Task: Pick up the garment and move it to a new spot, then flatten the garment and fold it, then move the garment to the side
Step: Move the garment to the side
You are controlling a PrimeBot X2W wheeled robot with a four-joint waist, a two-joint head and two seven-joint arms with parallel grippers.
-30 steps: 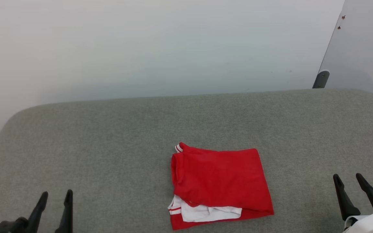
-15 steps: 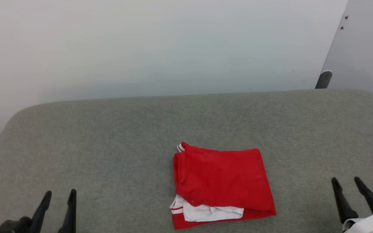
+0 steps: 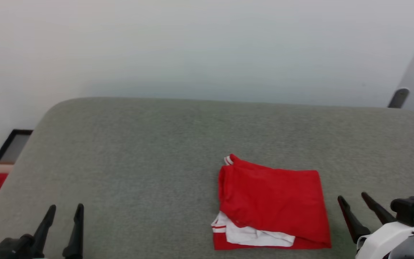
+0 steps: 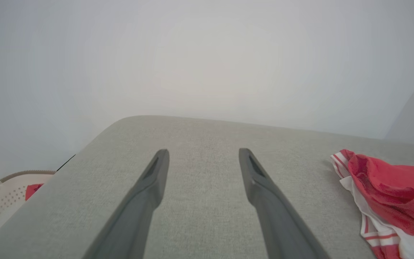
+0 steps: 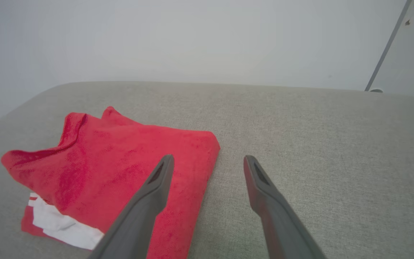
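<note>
Red folded jersey [image 3: 271,201]: our left gripper [image 3: 66,206] and right gripper [image 3: 352,195] gape empty; we should pinch every layer together.

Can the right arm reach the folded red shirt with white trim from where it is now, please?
Probably yes. The right gripper stands open just beside the right edge of the folded red shirt with white trim, and nothing lies between them on the grey fabric-covered surface.
</note>
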